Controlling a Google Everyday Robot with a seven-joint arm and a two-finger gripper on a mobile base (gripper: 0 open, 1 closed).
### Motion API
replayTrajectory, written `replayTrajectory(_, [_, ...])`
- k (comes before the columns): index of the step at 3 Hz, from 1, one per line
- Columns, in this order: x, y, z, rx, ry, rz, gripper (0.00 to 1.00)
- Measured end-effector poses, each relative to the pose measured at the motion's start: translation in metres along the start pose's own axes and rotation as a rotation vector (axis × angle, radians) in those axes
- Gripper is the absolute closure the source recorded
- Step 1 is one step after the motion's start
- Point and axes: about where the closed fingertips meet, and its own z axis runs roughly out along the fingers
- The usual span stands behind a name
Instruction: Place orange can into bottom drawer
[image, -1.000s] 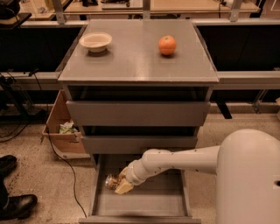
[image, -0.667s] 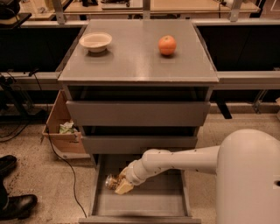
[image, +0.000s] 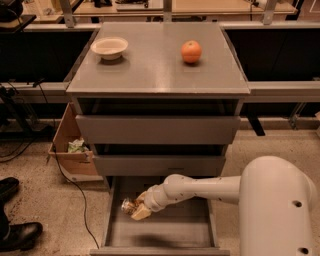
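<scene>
**Camera view, position.** Reaching in from the right with the arm, into the open bottom drawer (image: 185, 227). Holding the gripper (image: 139, 211) low over the left half of the drawer floor. Gripping the orange can (image: 128, 205) at the tip, closed around it as far as can be judged, with the can on its side and projecting to the left. Keeping the can inside the drawer's outline, near the left wall and apparently just above the floor. Not possible to tell whether it is touching the floor.

**Camera view, change check.** Showing a visible shift of the arm against the views of a second ago. Changing pose and lowering the can slightly. Suggesting a lowering toward the placing point rather than a pause.

**Camera view, meaning for the task.** Nearing completion, judging by the can already being within the drawer. Awaiting only the end of the lowering, release and withdrawal. Calling for a low release, guarding against rolling on the flat floor.

**Camera view, surroundings.** Leaving the orange fruit (image: 191, 51) and the bowl (image: 109, 47) on the counter (image: 155, 70), well apart from the gripper.
</scene>
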Motion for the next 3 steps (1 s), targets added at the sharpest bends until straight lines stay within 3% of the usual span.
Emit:
replayTrajectory(1, [0.035, -0.023, 0.038, 0.016, 0.006, 0.02, 1.0])
replayTrajectory(2, [0.089, -0.039, 0.076, 0.022, 0.054, 0.029, 1.0])
replayTrajectory(3, [0.125, -0.042, 0.088, 0.026, 0.079, 0.038, 1.0])
